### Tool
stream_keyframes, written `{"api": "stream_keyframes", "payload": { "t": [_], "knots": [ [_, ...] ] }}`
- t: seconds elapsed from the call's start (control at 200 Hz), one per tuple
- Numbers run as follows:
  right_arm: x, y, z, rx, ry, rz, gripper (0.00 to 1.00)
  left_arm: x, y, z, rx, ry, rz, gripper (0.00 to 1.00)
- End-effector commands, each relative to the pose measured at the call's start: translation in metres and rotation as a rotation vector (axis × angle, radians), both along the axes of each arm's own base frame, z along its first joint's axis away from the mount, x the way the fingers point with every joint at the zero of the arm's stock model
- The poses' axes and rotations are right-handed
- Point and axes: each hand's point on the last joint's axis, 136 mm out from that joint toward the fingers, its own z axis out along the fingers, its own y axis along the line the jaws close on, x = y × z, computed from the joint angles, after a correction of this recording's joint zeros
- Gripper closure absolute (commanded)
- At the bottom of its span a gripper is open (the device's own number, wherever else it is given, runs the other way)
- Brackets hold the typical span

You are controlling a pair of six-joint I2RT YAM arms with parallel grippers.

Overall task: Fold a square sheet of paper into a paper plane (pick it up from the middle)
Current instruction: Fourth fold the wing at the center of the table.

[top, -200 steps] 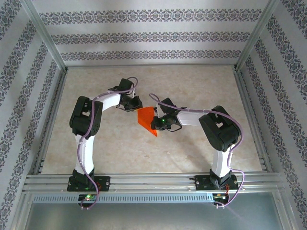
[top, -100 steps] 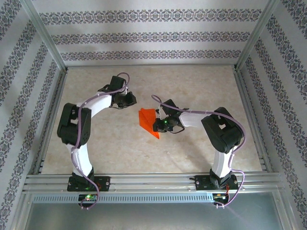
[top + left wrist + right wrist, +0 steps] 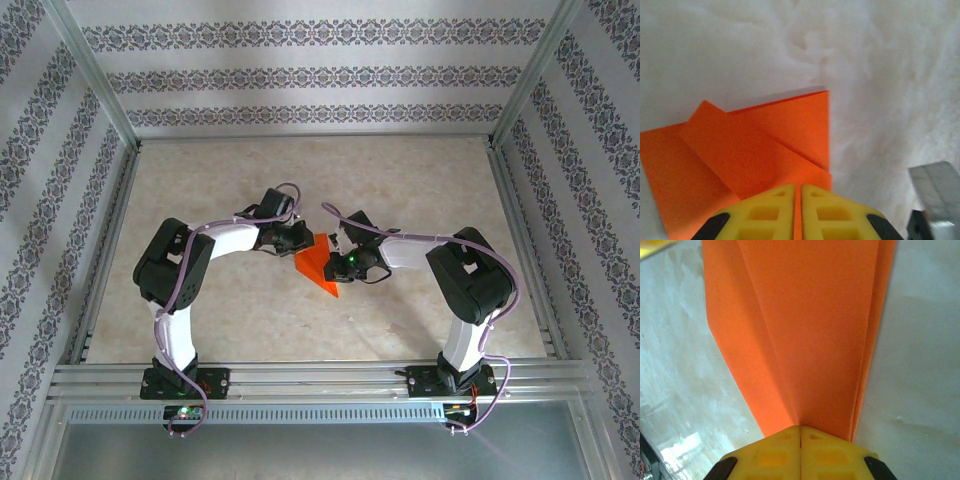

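Paper first: the bright orange-red folded paper plane (image 3: 318,270) sits near the middle of the pale marbled table (image 3: 420,180), between the two arms. In the overhead view its long axis runs diagonally. The narrow pointed end aims toward the near edge and slightly to the right, and the wider end faces the far wall.

The left gripper (image 3: 303,243) nears the wide end from the left side. In the left wrist view its yellow fingers (image 3: 770,210) are pressed together with only a thin slit between them, held just over the plane's flaps. Overlapping slanted flaps spread away from the left gripper (image 3: 796,187) there. A straight side edge runs beside bare table (image 3: 880,75), and a thin shadow lies along the paper's far edge.

The right gripper (image 3: 338,265) comes in from the right and touches the plane along its right flank. In the right wrist view the right gripper (image 3: 800,429) has its fingers squeezed tight, clamping the folded layers where they narrow. From that grip the plane (image 3: 810,330) fans upward and widens toward the top of the frame. A centre crease runs lengthwise, and stacked edges show along the right side. Table (image 3: 920,340) shows on both sides of the paper.
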Motion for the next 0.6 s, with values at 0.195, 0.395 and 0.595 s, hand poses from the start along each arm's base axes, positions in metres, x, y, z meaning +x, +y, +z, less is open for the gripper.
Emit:
{"api": "stream_keyframes", "payload": {
  "t": [0.195,0.395,0.595],
  "knots": [
    [0.001,0.002,0.017,0.047,-0.019,-0.001,0.92,-0.009,0.005,-0.027,0.05,0.037,0.013,0.92],
    [0.027,0.015,0.019,0.066,-0.047,-0.025,0.93,-0.013,0.009,-0.037,0.071,0.057,0.017,0.92],
    [0.028,0.011,-0.002,0.003,-0.009,-0.041,0.93,-0.014,0.015,-0.041,0.108,0.071,0.03,0.93]
  ]
}}
